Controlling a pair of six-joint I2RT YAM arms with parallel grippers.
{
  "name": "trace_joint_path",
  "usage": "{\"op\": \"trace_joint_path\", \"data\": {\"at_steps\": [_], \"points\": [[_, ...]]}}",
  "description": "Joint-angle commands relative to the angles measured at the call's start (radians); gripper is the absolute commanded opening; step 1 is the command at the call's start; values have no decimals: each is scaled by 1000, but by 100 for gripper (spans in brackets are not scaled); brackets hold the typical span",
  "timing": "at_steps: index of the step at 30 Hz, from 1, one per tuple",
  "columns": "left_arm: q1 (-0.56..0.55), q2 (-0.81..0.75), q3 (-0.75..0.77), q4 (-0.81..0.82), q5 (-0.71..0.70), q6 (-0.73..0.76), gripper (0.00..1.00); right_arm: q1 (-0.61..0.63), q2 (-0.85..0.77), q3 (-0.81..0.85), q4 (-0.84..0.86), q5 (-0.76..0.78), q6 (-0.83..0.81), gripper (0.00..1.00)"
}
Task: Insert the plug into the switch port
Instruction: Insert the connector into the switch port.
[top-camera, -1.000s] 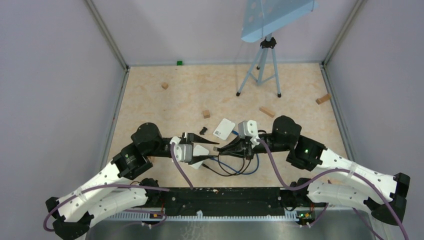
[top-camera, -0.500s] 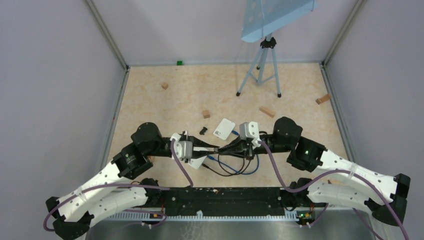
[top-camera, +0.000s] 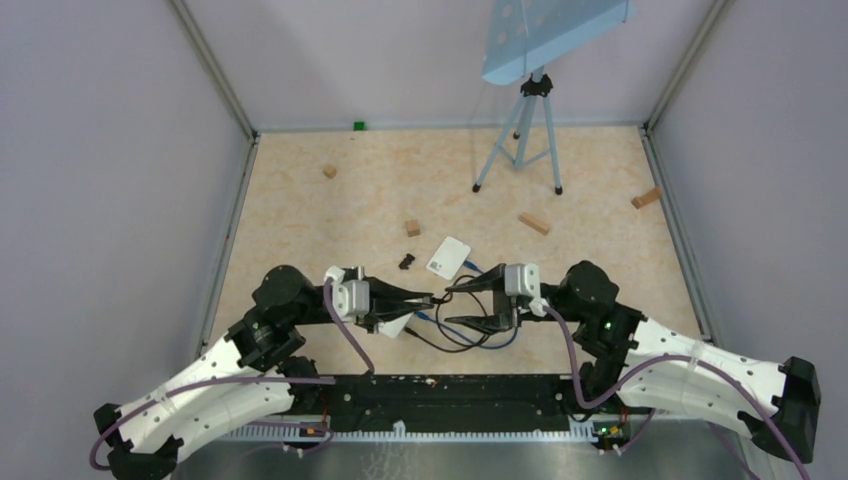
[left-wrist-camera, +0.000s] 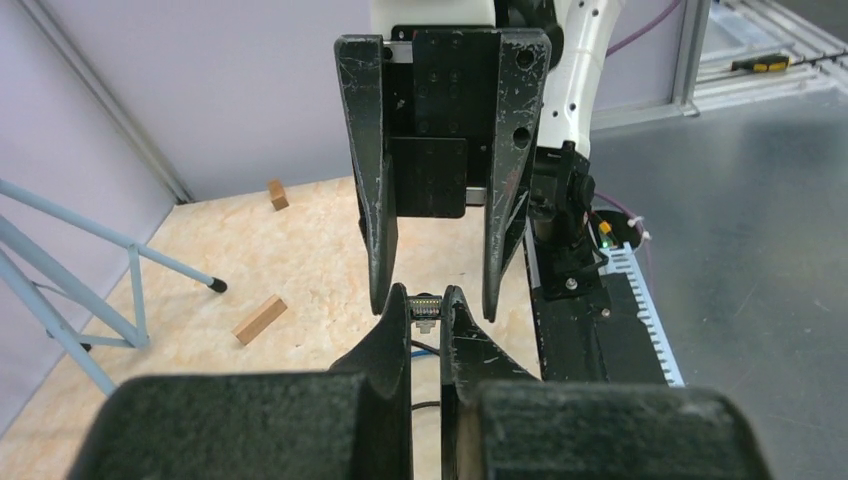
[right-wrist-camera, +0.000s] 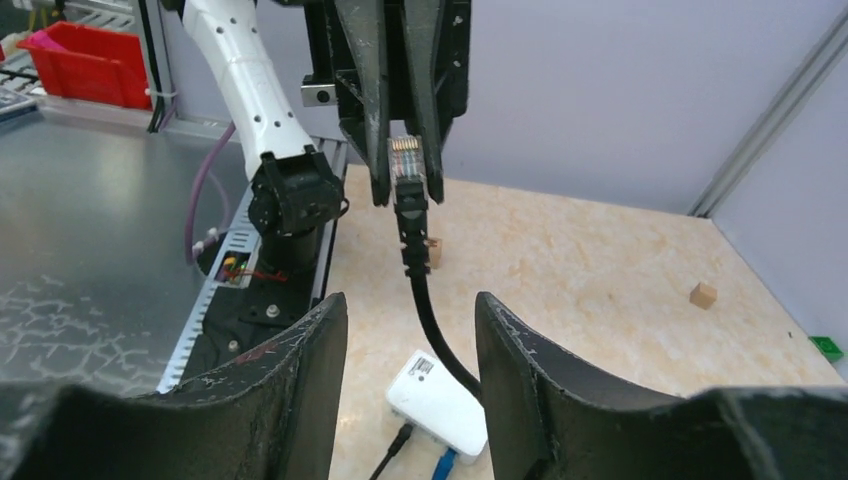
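Lilac walls (top-camera: 120, 150), speckled beige floor (top-camera: 400, 180)

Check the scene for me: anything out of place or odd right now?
Yes. The plug is pinched in mid-air by the left gripper, its tip apparently pointing back towards that gripper's palm, not down at the white switch on the table below. The right gripper stands open opposite it, holding nothing. Loose wooden blocks lie scattered across the table.

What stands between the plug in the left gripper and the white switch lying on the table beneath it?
Nothing solid visible. The plug hangs clamped in the left gripper above the switch; only its own black cable droops between, and the open fingers of the right gripper flank that cable.
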Motion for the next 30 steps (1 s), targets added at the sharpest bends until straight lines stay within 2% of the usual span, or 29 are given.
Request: {"op": "trace_joint_path", "data": {"at_steps": [1,4,13,25,28,29,30], "points": [[-3,-65,-89,256,-35,-149,0,-6,-5,-91,412,28,95,49],[-3,-73,-110,286,-30,-164,0,-5,21,-146,593,53,133,48],[-3,-62,-120,310,-25,-198,0,-6,143,-120,749,-43,199,44],[-3,-56,-125,308,-19,-187,0,-5,177,-116,777,-63,216,26],[-3,-54,-127,309,-16,-188,0,-5,177,-120,784,-63,216,14],[-3,-55,-129,311,-18,-190,0,-5,176,-122,785,-58,216,1],[-4,-55,-133,316,-29,-196,1,-5,176,-122,778,-52,216,0]]}}
